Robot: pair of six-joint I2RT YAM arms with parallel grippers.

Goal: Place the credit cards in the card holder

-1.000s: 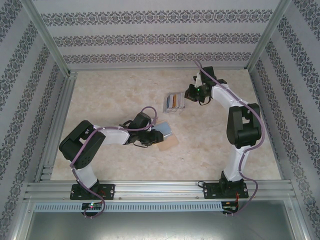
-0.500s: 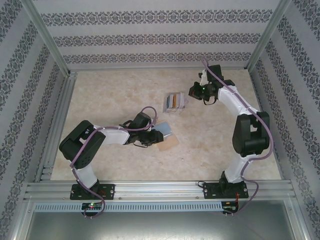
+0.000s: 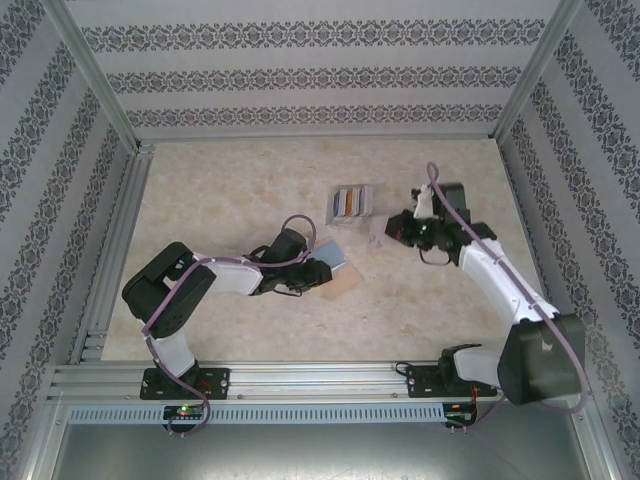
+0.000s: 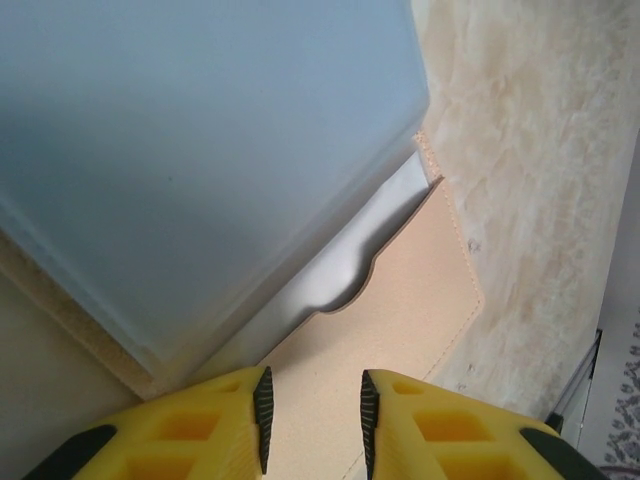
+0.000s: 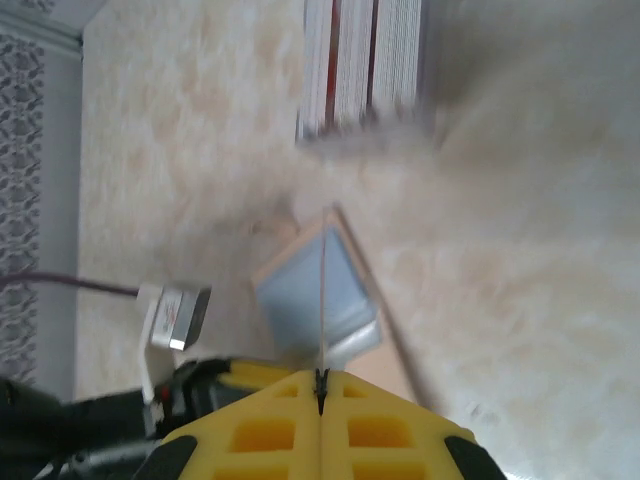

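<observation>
Top view: the right arm reaches from its base at lower right up and leftward across the table [image 3: 230,200], forearm low, wrist at centre-right of frame. The right gripper [image 3: 392,232] has its jaws fully together on one credit card [image 3: 377,235], which juts toward frame left.

Right wrist view: the right gripper [image 5: 322,378] pinches that credit card [image 5: 322,290], seen edge-on as a thin vertical line. The open card holder [image 5: 350,290] lies on the table beyond it.

The other credit cards [image 3: 348,203] stand in a row just above centre. They are blurred at the top of the right wrist view [image 5: 360,60].

The left arm is folded, elbow at left, forearm lying rightward. The left gripper [image 3: 318,272] sits at the left side of the card holder [image 3: 340,282], just below centre.

Left wrist view: the left gripper [image 4: 315,410] has its jaws a narrow gap apart, with the tan flap of the card holder [image 4: 400,320] showing in the gap. I cannot tell whether they touch it. The grey-blue inner panel fills the upper left.
</observation>
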